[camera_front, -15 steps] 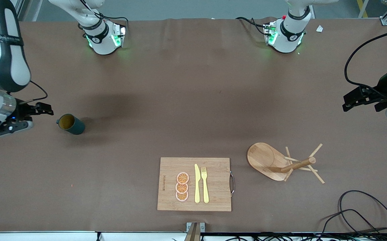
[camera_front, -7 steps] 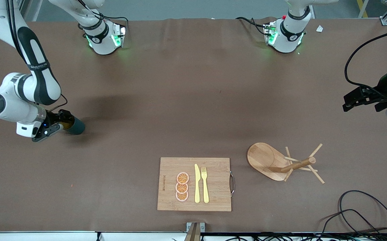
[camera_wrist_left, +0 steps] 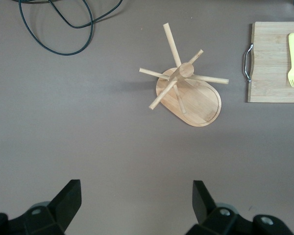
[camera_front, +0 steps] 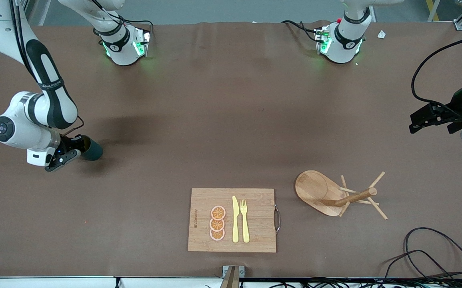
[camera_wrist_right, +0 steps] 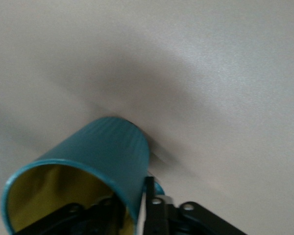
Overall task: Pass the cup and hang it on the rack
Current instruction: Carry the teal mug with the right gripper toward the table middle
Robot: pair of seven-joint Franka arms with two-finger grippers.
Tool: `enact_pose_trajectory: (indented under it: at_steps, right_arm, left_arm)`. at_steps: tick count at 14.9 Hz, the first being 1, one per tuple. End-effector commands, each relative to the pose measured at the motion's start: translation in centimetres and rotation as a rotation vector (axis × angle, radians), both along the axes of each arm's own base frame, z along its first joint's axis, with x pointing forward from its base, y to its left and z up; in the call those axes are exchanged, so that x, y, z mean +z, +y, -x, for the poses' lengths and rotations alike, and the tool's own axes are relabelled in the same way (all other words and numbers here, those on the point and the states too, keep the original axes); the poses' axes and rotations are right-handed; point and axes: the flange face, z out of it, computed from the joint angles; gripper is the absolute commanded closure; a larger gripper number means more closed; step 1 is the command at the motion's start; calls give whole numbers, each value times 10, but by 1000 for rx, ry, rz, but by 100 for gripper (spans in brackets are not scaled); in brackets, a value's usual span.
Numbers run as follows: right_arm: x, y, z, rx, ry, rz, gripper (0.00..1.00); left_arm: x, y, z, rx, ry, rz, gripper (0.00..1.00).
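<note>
The dark teal cup (camera_front: 93,151) lies on its side on the brown table near the right arm's end. Its yellow inside faces my right gripper (camera_front: 78,149). In the right wrist view the cup (camera_wrist_right: 110,147) fills the lower part, and the right gripper (camera_wrist_right: 137,192) straddles the rim wall, one finger inside and one outside, with a thin gap at the outer finger. The wooden rack (camera_front: 337,195) stands near the left arm's end and also shows in the left wrist view (camera_wrist_left: 186,88). My left gripper (camera_front: 415,122) hovers open and empty over bare table (camera_wrist_left: 137,188) and waits.
A bamboo cutting board (camera_front: 203,200) with orange slices, a yellow knife and a fork lies near the front edge between cup and rack. Black cables (camera_front: 435,252) loop at the table corner nearer the camera than the rack.
The right arm swung down to the cup and put its fingers over the rim wall. The cup shifted slightly. The left arm has not moved.
</note>
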Motion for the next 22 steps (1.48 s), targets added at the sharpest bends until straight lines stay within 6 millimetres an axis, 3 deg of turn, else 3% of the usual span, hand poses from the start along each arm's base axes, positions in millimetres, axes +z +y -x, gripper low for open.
enact_pose_trajectory:
  at_steps: [1,4,8,11,13,17,19,22]
  right_arm:
    - [19,22,-7,-42,23,-51,100]
    - [41,69,-13,-128,24,-36,100]
    - [68,192,-6,-306,22,-13,100]
    - [75,292,14,-463,9,30,100]
    - [81,345,28,-564,-17,42,100]
    - [93,432,53,-712,-73,18,100]
    - [87,476,60,-787,-78,21,100]
    - [76,517,61,-833,-82,22,100]
  left_arm:
    - [3,3,0,-7,-7,17,0]
    - [3,2,0,-7,-10,18,0]
    - [3,2,0,-8,-10,18,0]
    - [3,3,0,-7,-10,18,0]
    - [3,2,0,-8,-10,18,0]
    - [2,3,0,-7,-8,17,0]
    - [2,3,0,-7,-8,17,0]
    - [3,2,0,-8,-10,18,0]
